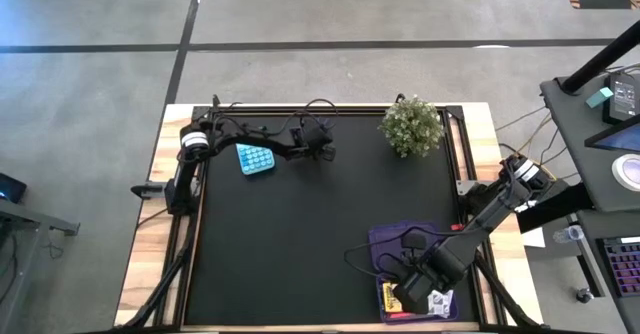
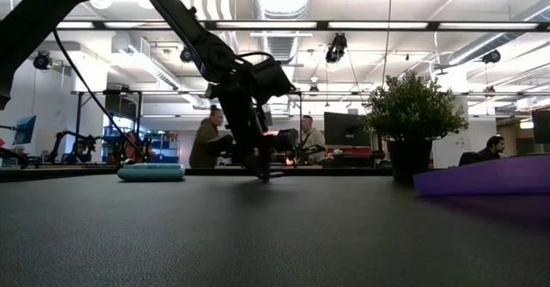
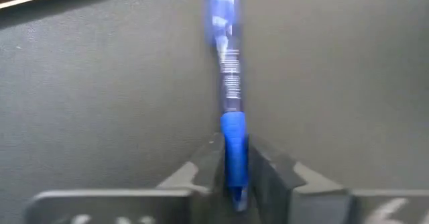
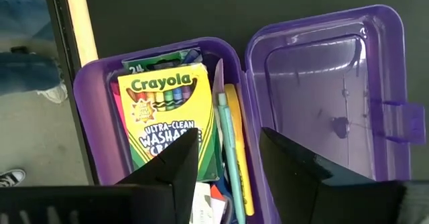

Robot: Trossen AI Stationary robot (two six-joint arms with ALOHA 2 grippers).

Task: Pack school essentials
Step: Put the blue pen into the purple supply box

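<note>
Left gripper (image 3: 234,184): pinching a blue pen (image 3: 231,96) on the mat, far side, beside the calculator (image 1: 255,159).
Right gripper (image 4: 228,167): spread, empty, over the open purple case (image 4: 375,70).
Crayon box (image 4: 171,113): inside case, alongside pens (image 4: 234,143).

Both arms down at the table, far apart.
Left gripper (image 1: 322,150) lowered at the far edge, fingers (image 3: 213,158) pinched on something thin; right gripper (image 1: 425,299) at the near right corner, fingers (image 4: 175,162) parted.
</note>
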